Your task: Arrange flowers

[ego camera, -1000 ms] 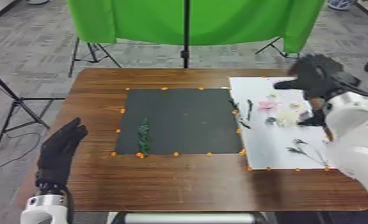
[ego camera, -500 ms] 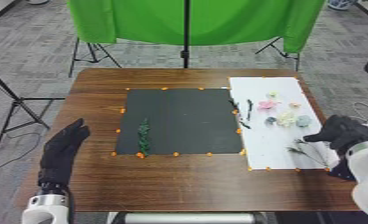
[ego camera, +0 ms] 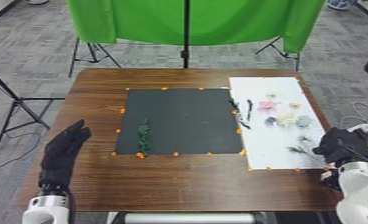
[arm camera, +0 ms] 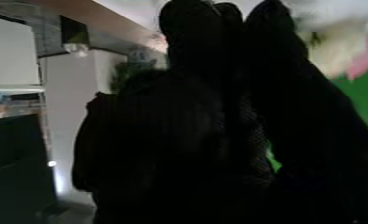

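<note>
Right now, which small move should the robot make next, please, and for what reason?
Probably close the right hand's fingers on the stem of the thin-stemmed sprig. That sprig lies at the hand's fingers, while the dark sheet bears one leafy green stem and has room for more.

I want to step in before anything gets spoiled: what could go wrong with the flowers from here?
The right robot hand is at the thin sprig on the white sheet, so a low sweep might drag or bend it. The cream flower lies close between two greyish blooms, so picking one could nudge its neighbours. The slender green stem on the black sheet might shift if something brushes it.
</note>
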`<act>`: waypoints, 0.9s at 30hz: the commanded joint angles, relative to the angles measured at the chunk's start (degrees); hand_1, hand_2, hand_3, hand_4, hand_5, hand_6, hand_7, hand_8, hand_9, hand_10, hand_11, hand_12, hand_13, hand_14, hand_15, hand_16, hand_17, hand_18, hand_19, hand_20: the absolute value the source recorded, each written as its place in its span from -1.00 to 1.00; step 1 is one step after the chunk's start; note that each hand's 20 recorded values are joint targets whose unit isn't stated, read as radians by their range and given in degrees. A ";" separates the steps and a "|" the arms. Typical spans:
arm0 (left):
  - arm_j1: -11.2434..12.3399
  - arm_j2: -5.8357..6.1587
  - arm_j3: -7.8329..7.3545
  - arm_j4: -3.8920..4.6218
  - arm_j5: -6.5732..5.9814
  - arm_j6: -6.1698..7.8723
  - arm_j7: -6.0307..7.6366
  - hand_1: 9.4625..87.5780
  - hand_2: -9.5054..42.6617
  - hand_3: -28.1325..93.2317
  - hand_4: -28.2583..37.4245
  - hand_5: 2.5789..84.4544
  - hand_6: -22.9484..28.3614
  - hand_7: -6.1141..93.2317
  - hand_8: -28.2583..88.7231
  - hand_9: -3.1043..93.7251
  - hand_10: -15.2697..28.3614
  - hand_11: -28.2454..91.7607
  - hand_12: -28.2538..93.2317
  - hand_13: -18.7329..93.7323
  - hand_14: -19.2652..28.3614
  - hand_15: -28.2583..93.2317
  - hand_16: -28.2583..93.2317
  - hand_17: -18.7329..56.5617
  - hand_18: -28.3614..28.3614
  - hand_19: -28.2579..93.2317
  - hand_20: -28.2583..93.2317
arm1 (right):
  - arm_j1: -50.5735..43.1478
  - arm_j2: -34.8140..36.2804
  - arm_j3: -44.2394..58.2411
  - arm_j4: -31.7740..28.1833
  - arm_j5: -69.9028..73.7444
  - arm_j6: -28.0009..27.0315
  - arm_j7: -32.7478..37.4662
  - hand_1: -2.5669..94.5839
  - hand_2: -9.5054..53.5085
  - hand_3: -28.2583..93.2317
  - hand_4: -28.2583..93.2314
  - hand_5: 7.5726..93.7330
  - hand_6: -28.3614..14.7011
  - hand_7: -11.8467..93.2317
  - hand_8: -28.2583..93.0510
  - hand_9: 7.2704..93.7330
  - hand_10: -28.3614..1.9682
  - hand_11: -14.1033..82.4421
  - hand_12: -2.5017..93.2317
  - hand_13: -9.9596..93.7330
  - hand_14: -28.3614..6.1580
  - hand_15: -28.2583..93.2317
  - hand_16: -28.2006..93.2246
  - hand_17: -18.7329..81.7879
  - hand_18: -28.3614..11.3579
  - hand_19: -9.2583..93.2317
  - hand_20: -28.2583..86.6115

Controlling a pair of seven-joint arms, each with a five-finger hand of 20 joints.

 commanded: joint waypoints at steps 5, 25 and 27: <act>0.54 -0.02 0.58 0.07 -0.05 -0.82 -0.81 -0.64 -0.80 0.57 -0.82 0.06 0.04 -0.64 -0.58 -0.06 0.26 -0.27 -0.26 -0.14 0.47 -0.25 -0.45 -0.51 0.48 -0.46 -0.22 | 19.54 -5.87 -16.71 -8.58 2.95 4.45 -3.32 0.28 -1.00 0.39 -0.85 0.76 0.34 -0.37 -0.31 0.94 0.21 -0.15 -0.28 0.98 0.50 0.39 -0.01 0.66 -0.19 1.00 0.49; -0.28 0.47 1.43 0.42 0.05 -2.62 -2.65 -0.64 -0.79 0.56 -0.83 0.06 0.04 -0.65 -0.59 -0.06 0.27 -0.27 -0.26 -0.14 0.48 -0.25 -0.45 -0.51 0.48 -0.46 -0.22 | 50.00 -26.53 -49.98 11.70 13.83 3.09 -1.82 0.29 -1.00 0.37 -0.81 0.78 0.31 -0.37 -0.30 0.96 0.18 -0.10 -0.30 1.00 0.52 0.40 0.00 0.70 -0.15 1.00 0.50; -0.41 0.48 1.45 0.46 0.16 -2.99 -2.87 -0.64 -0.79 0.56 -0.83 0.06 0.04 -0.66 -0.59 -0.06 0.27 -0.27 -0.26 -0.14 0.48 -0.25 -0.45 -0.51 0.48 -0.46 -0.22 | 50.43 -27.66 -50.36 12.64 14.92 3.09 -1.33 0.30 -1.00 0.36 -0.81 0.78 0.31 -0.37 -0.30 0.96 0.18 -0.10 -0.30 1.00 0.53 0.40 -0.01 0.70 -0.14 1.00 0.50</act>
